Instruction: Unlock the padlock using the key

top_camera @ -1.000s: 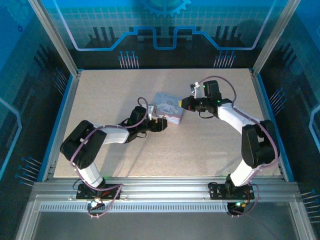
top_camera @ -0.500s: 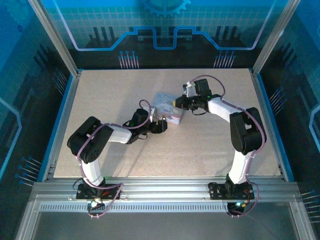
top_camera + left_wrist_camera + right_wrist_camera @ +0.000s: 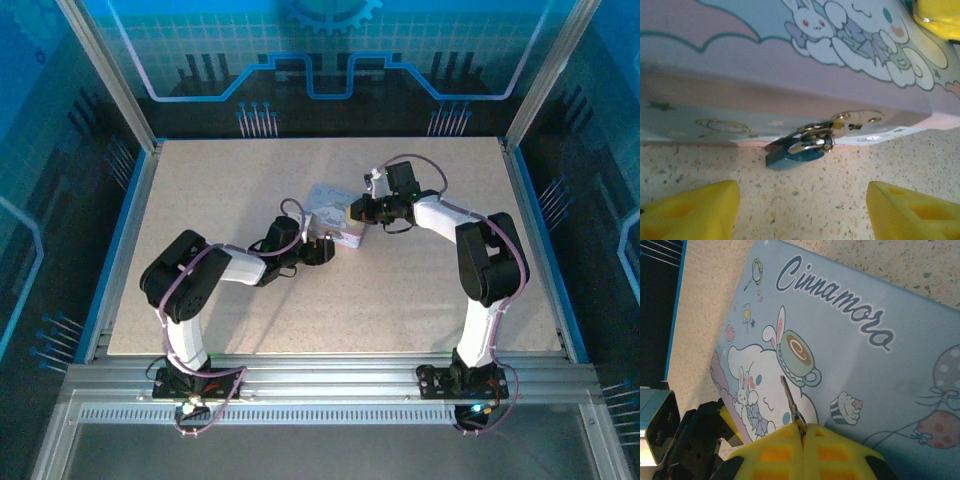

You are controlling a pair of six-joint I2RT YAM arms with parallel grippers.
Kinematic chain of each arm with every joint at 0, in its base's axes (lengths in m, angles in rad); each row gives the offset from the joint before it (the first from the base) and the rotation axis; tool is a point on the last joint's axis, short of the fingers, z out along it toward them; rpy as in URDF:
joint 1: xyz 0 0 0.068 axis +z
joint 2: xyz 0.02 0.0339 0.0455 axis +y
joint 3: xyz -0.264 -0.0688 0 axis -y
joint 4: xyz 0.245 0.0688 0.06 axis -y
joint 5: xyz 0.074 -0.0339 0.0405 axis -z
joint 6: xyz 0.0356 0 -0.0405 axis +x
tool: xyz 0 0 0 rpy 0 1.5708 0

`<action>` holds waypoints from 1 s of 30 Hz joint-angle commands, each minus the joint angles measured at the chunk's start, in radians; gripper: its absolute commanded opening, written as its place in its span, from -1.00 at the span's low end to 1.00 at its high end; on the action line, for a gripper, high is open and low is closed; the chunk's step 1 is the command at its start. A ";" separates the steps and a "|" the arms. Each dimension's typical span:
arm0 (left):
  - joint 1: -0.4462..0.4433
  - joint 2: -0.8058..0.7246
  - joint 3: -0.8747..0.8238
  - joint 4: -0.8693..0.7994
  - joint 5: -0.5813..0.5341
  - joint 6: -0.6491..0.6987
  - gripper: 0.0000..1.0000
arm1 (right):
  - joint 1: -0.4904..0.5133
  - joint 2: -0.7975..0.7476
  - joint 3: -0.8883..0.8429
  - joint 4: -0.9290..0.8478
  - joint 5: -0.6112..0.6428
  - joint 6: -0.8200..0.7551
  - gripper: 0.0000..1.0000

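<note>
1. Top external view: a pale box (image 3: 333,213) lies flat near the middle of the table (image 3: 420,300), with an arm at each side of it.
2. The left gripper (image 3: 322,248) sits low just beside the box's near edge. The right gripper (image 3: 355,210) is at the box's right end, over its lid.
3. Left wrist view: the padlock (image 3: 797,152), small and blue with a silver shackle, hangs from a metal hasp (image 3: 856,119) on the box's side wall. Its body lies tilted and appears to rest on the table.
4. The left gripper's yellow fingers (image 3: 690,212) stand wide apart, one on either side of the padlock and short of it. Nothing is between them and they touch nothing.
5. Right wrist view: the right gripper's fingers are pressed together, pinching the key (image 3: 789,397) by its head.
6. The key's thin blade sticks out past the fingertips above the cartoon rabbit printed on the lid. Whether it touches the lid I cannot tell.
7. Key and padlock are apart: the key is over the lid, and the padlock is on the side wall facing the left gripper.
</note>
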 commanded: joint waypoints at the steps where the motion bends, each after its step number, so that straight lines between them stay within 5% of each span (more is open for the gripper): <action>1: -0.009 0.038 0.038 -0.004 -0.002 0.036 0.35 | 0.019 0.023 -0.032 -0.051 0.021 -0.015 -1.00; 30: -0.047 0.138 0.168 -0.077 -0.044 0.087 -0.06 | 0.030 0.031 -0.032 -0.039 0.014 -0.009 -1.00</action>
